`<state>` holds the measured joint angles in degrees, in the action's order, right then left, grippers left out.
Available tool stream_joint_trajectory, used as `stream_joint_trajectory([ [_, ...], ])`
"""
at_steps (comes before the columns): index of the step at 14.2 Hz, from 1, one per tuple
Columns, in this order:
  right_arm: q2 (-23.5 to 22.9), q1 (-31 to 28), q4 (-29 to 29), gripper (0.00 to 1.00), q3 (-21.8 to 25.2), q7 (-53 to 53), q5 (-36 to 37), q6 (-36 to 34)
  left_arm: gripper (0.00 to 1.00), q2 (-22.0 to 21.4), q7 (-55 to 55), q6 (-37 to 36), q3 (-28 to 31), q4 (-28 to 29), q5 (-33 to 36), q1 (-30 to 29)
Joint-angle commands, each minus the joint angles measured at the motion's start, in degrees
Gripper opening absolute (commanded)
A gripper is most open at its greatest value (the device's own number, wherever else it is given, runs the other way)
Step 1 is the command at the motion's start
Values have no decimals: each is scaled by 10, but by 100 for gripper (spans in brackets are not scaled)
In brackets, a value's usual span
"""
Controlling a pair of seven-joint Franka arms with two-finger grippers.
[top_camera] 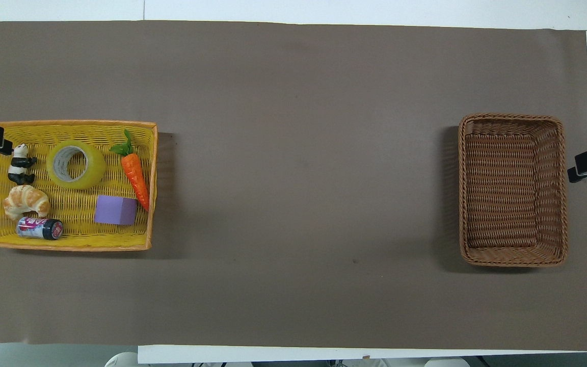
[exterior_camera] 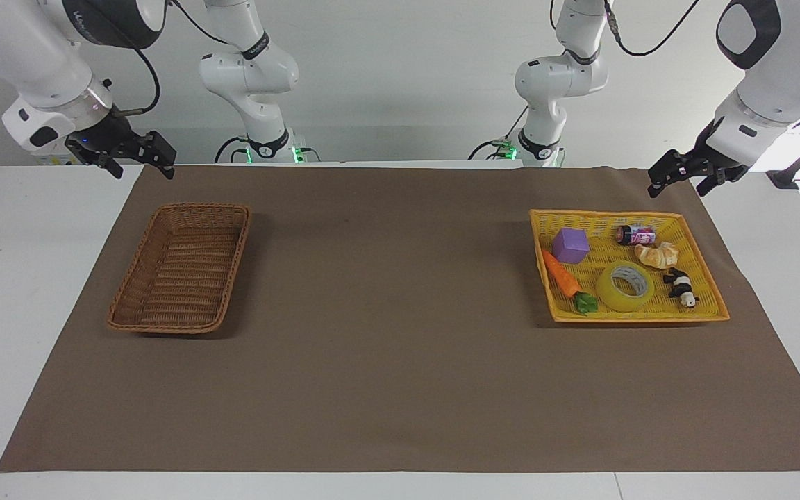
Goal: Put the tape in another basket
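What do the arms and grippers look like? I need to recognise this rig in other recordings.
Both arms are glossy white with rounded joints, dark grey panels and black cables along them. The left gripper and the right gripper are black with angular two-finger jaws. Green lights glow at both bases.

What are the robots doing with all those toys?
Nothing is being handled yet. The tape lies flat in the yellow tray, between a carrot and a toy panda. It is meant to go into the brown basket at the right arm's end of the table, which holds nothing. The left pincer hangs open over the mat's edge near the tray. The right pincer waits open in the air near the basket.
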<state>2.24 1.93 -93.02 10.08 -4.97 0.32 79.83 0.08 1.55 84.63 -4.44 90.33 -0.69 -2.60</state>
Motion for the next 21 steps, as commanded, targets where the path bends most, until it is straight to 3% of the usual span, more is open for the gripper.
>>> stream_joint_trajectory([
  [1, 11, -3, -12, 99, -2, -9, 2, 3, 100, -7, -6, -7, 0, 2, -1, 3],
  [6, 10, -3, -12, 99, -2, -9, 2, 4, 100, -16, -8, -3, 0, 26, 13, 0],
  [9, 10, -3, -12, 99, -2, -9, 2, 4, 100, -63, -2, 141, 1, 166, 12, -31],
  [12, 10, -3, -12, 99, -2, -9, 2, 4, 100, -54, 14, 224, 1, 256, 13, -55],
  [14, 11, -3, -12, 99, -2, -9, 2, 4, 99, -53, 21, 319, 1, 323, 13, -76],
  [16, 10, -3, -12, 99, -2, -9, 2, 4, 92, -38, 21, 394, 1, 355, 13, -89],
  [18, 11, -3, -12, 99, -2, -9, 2, 4, 70, -17, 21, 418, 1, 356, 12, -93],
  [21, 11, -3, -12, 99, -2, -9, 2, 4, 68, 11, 14, 443, 1, 354, 12, -68],
])
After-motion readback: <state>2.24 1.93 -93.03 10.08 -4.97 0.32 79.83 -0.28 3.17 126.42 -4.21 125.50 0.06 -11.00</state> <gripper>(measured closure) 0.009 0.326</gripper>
